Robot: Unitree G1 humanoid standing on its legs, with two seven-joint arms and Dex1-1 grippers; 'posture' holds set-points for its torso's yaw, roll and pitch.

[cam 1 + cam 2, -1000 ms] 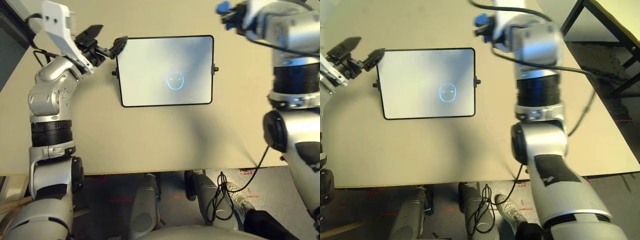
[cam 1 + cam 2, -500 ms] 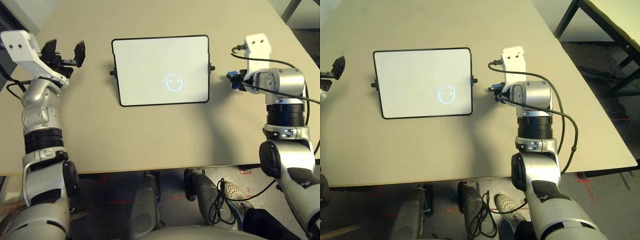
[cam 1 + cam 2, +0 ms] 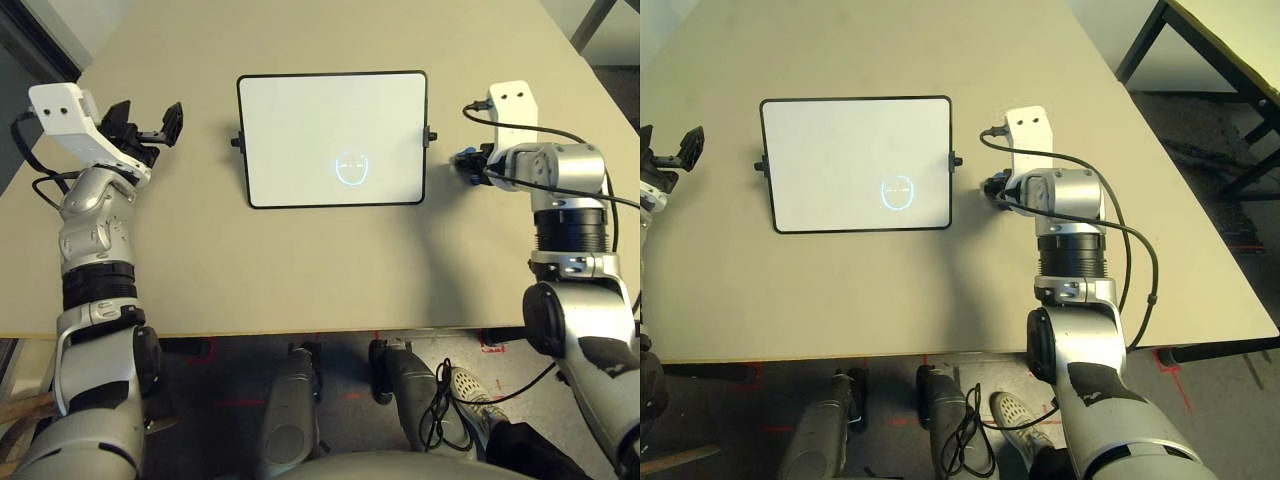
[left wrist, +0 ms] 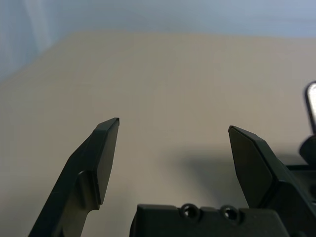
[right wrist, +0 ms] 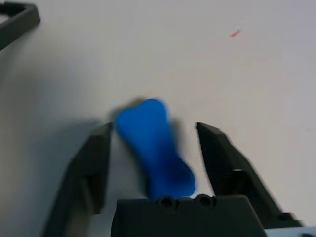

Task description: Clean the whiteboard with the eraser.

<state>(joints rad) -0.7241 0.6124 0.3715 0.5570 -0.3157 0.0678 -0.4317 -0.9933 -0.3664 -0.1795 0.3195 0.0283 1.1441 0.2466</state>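
Note:
The whiteboard stands tilted in the middle of the table, with a small round blue face drawing right of its centre. The blue eraser lies on the table just off the board's right edge. My right gripper stands open around it, one finger on each side and apart from it. In the head view the eraser shows as a bit of blue at the right gripper. My left gripper hovers left of the board, open, with nothing between its fingers.
The beige table has bare surface in front of the board and on both sides. A black cable runs along my right forearm. A second table stands off to the far right, across a gap of floor.
My right arm came down from high behind the board to its right side and opened, letting go of the eraser. My left gripper drew away from the board's left edge.

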